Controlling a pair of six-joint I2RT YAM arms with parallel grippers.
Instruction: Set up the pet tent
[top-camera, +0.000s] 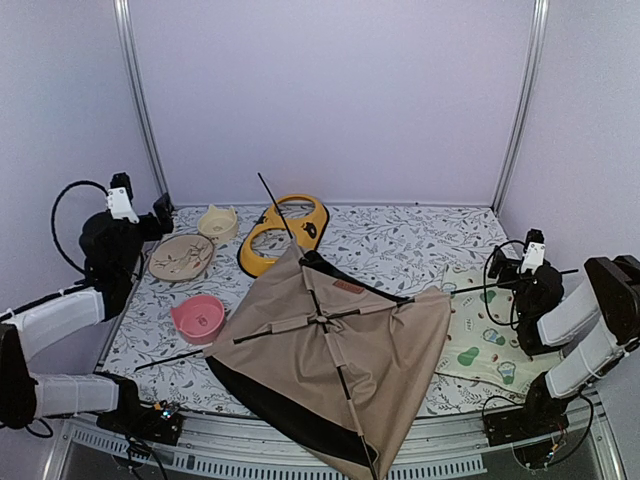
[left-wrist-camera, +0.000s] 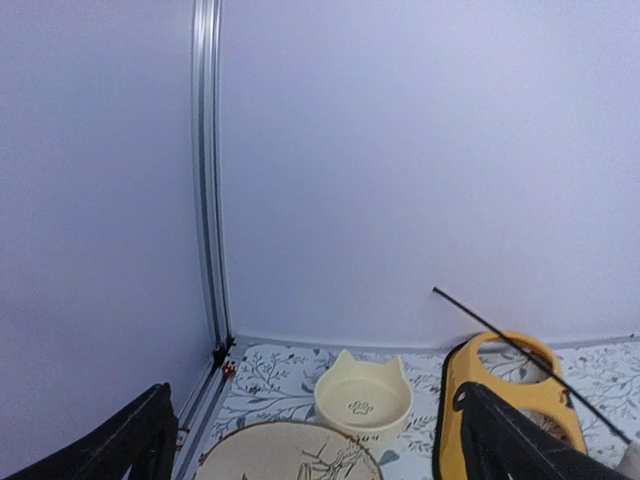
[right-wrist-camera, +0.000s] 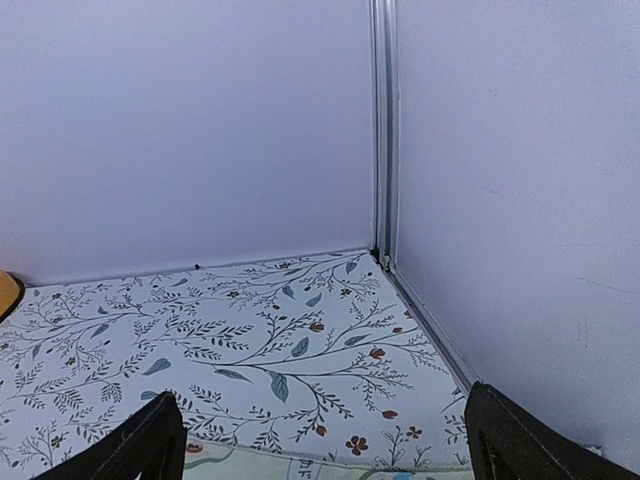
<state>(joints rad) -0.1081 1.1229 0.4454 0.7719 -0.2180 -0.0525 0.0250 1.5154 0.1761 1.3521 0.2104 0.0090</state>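
Draping floral table (top-camera: 400, 240), pet tent (top-camera: 330, 350), lilac walls (top-camera: 330, 100), left gripper (left-wrist-camera: 315, 405), right gripper (right-wrist-camera: 322, 400) both wide

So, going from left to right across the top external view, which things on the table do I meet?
Round beige patterned plate, cream cat-eared bowl, yellow double-bowl feeder, large tan fabric pet tent, cream mat with green prints.

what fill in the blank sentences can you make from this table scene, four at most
1. The bowl just left of the pet tent is ____ in colour.
2. The double-bowl feeder behind the tent is ____.
3. The left hand and the right hand both stand ____, holding nothing.
4. The mat with green prints lies on the tent's ____ side.

Missing words: pink; yellow; open; right.
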